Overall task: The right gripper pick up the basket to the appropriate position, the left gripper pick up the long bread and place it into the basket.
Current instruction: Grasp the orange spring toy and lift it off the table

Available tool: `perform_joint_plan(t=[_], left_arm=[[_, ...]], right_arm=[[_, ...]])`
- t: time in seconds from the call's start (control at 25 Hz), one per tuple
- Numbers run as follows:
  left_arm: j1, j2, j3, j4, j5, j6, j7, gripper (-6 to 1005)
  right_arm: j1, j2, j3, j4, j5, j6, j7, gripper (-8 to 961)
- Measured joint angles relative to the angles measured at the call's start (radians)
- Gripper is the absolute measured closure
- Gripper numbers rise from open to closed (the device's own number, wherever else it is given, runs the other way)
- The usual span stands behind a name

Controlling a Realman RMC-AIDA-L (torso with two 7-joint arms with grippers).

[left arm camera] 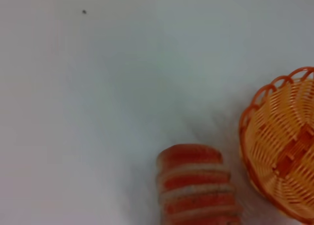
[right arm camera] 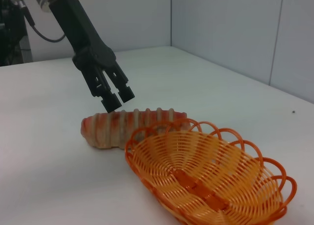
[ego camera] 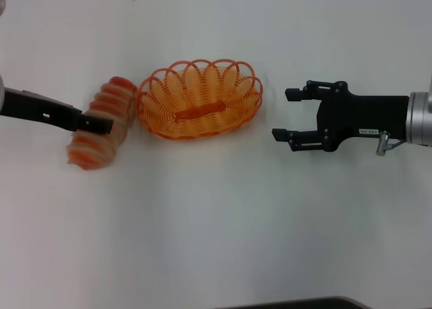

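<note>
The orange wire basket (ego camera: 199, 100) stands empty at the table's middle; it also shows in the right wrist view (right arm camera: 206, 181) and the left wrist view (left arm camera: 279, 151). The long bread (ego camera: 94, 144) lies just left of it, close to its rim, with cream and orange-red ridges (right arm camera: 132, 126) (left arm camera: 196, 190). My left gripper (ego camera: 108, 125) hangs right over the bread's middle, its fingertips (right arm camera: 112, 104) wide apart just above the loaf and holding nothing. My right gripper (ego camera: 283, 113) is open and empty, a short way right of the basket.
The white table (ego camera: 216, 221) stretches around both things. Grey partition walls (right arm camera: 235, 28) stand behind the table in the right wrist view. A dark edge (ego camera: 297, 303) shows at the table's near side.
</note>
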Motion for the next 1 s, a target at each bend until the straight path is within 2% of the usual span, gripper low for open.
perform_joint_plan(t=[0.68, 1.0], left_arm=[[-0.013, 0.0, 0.034, -0.051, 0.023, -0.016, -0.017, 65], [-0.007, 0.0, 0.08, -0.051, 0.026, -0.026, -0.018, 66]], right_arm=[[-0.004, -0.001, -0.006, -0.001, -0.002, 0.001, -0.011, 113], [-0.001, -0.001, -0.008, 0.0, -0.002, 0.005, -0.012, 112]])
